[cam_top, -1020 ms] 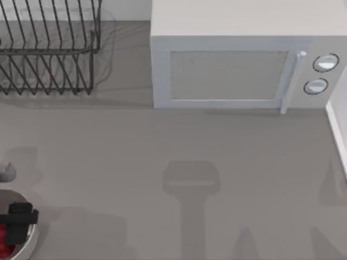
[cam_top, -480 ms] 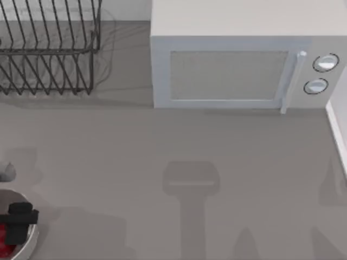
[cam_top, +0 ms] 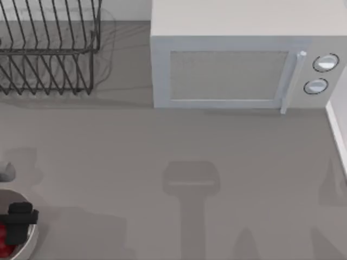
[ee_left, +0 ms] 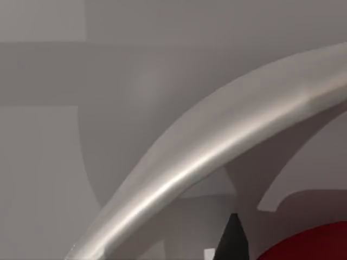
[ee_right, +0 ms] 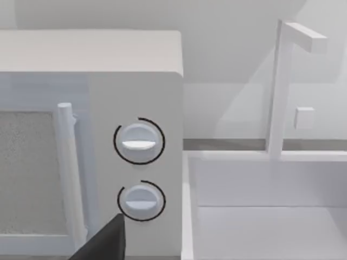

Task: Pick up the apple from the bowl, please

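Left hand (cam_top: 19, 223) low inside bowl (cam_top: 31, 238), beside apple (cam_top: 4, 241).

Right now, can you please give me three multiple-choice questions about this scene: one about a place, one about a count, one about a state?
1. Where on the table is the bowl?
A. at the top view's lower left corner
B. in front of the microwave door
C. inside the dish rack

2. How many round knobs does the microwave have?
A. one
B. two
C. four

3. Where is the apple at this moment?
A. on the bare table
B. on top of the microwave
C. in the bowl, below the left gripper

Answers:
1 A: the white rim curves at the lower left edge of the top view.
2 B: two knobs sit one above the other beside the door handle.
3 C: red shows inside the rim, partly covered by the dark gripper.
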Robot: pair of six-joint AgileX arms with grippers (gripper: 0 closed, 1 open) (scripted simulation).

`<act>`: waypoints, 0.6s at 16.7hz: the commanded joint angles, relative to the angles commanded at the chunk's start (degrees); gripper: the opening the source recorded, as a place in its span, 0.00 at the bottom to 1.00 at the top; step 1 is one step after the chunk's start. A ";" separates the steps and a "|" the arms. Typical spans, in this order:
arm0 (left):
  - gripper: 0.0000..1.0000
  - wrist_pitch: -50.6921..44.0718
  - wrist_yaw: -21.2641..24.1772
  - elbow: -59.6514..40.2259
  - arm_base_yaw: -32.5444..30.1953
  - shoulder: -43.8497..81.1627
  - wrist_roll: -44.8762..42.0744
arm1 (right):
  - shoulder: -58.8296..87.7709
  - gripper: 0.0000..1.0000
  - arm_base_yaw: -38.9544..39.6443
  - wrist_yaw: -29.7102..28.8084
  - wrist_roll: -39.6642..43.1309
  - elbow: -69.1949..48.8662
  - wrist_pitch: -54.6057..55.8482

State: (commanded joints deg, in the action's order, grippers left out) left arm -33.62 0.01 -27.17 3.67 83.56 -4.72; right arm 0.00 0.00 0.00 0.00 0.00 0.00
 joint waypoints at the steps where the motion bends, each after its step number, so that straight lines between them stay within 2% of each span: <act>1: 0.10 0.00 0.00 0.00 0.00 0.00 0.00 | 0.00 1.00 0.00 0.00 0.00 0.00 0.00; 2: 0.02 0.00 0.00 0.00 0.00 0.00 0.00 | 0.00 1.00 0.00 0.00 0.00 0.00 0.00; 3: 0.00 0.00 0.00 0.00 0.00 0.00 0.00 | 0.00 1.00 0.00 0.00 0.00 0.00 0.00; 10: 0.00 0.00 0.00 0.00 0.00 0.00 0.00 | 0.00 1.00 0.00 0.00 0.00 0.00 0.00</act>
State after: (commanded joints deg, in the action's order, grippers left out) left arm -33.62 0.01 -27.17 3.67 83.56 -4.72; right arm 0.00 0.00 0.00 0.00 0.00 0.00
